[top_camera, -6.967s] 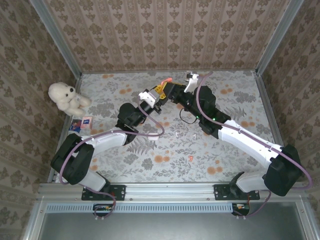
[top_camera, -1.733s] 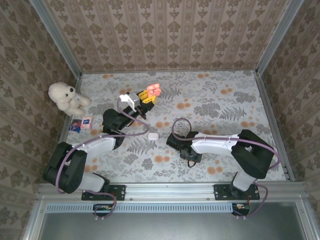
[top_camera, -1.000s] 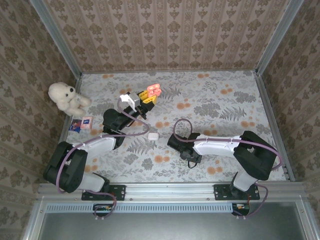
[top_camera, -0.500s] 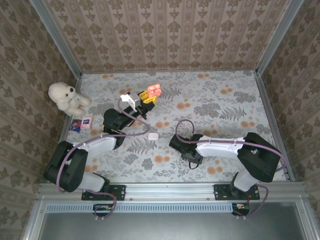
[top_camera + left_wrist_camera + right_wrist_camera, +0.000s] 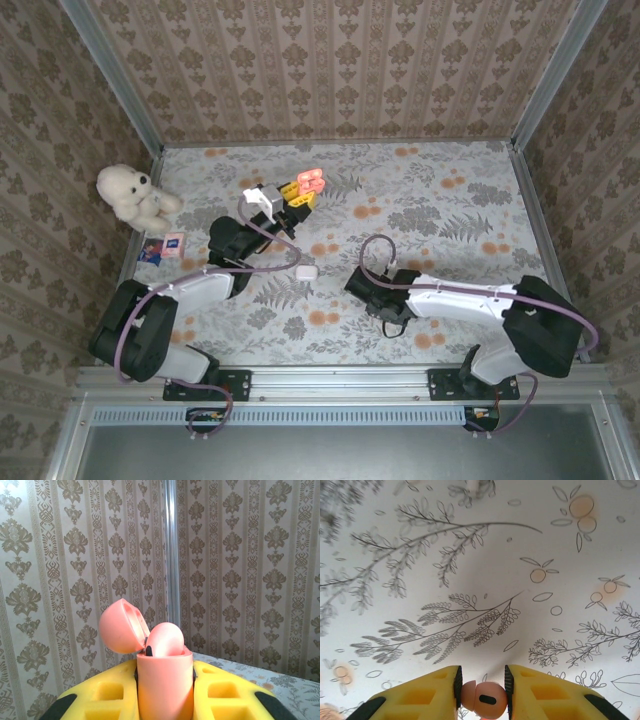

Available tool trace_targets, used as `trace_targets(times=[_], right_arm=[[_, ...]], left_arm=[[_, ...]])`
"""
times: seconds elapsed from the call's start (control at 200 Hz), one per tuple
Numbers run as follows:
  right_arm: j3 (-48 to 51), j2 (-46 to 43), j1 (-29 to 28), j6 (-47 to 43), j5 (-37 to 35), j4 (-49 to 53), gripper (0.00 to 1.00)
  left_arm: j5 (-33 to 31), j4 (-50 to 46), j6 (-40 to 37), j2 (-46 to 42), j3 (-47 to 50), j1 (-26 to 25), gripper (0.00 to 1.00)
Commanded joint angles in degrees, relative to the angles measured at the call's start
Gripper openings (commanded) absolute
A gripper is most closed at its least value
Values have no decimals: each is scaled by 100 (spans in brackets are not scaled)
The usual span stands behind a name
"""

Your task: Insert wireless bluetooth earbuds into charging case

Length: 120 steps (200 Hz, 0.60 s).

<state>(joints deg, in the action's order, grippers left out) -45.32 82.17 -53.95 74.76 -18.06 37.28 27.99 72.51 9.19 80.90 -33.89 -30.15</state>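
Observation:
My left gripper [image 5: 298, 188] is raised near the back of the table, shut on an orange-pink charging case [image 5: 165, 685]. The case's lid [image 5: 122, 630] is hinged open, and one matching earbud [image 5: 165, 640] sits in it. My right gripper [image 5: 481, 692] points down just above the floral table, shut on a second orange-pink earbud [image 5: 485, 700] pinched between its yellow fingers [image 5: 540, 695]. In the top view the right wrist [image 5: 365, 285] hides those fingers. A white charging case [image 5: 307, 269] lies on the table between the two arms.
A white plush bear [image 5: 133, 195] sits at the left edge, with a small card [image 5: 165, 246] just in front of it. Patterned walls and metal rails [image 5: 535, 225] close in the table on three sides.
The right wrist has dropped a long way and moved well toward the near edge, and its jaws have narrowed onto the earbud. The left arm and its case have moved a little to the left.

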Motion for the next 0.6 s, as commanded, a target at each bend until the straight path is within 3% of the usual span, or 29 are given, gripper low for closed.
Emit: trace_targets(times=[0.0,0.32,0.595], right_arm=[[7,-530,117,-287,-445,-86,32],[-723,-1775,984,-2053,-723,-616,33],[-2024,-1564,1438,-3821,-455,-1406,33]], left_arm=[[38,202,-5,31,-197,-26,0],[219,201,114,116,-308,-35,0],[543,196,347,295,-493,-87,0]])
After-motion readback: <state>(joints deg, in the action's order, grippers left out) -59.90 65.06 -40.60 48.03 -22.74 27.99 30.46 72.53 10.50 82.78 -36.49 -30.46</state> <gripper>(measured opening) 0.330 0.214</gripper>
